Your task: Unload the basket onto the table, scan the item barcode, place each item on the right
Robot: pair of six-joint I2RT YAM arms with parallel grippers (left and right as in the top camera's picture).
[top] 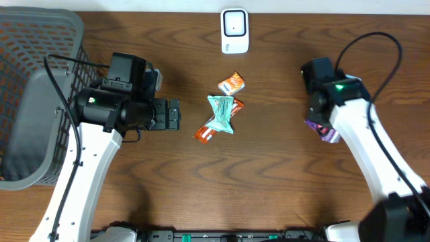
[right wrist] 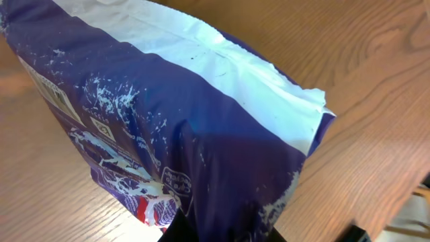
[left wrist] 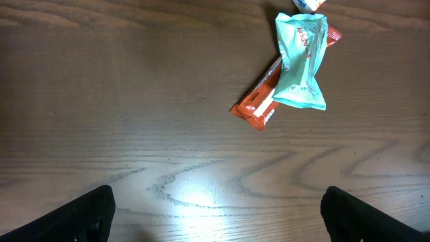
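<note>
Purple packet point(right wrist: 201, 148), label print point(right wrist: 57, 97) illegible

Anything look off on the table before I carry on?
Nothing looks spilled. The teal packet lies crosswise over the red bar, hiding part of it. The purple packet pinched in the right gripper looks crumpled.

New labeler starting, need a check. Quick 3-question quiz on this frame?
1. True or false: the right claw is shut on the purple bag.
2. What lies on top of the orange bar? A teal packet; B purple bag; C nothing.
3. Fill in: the left claw is ____.
Key: 1 true; 2 A; 3 open.
</note>
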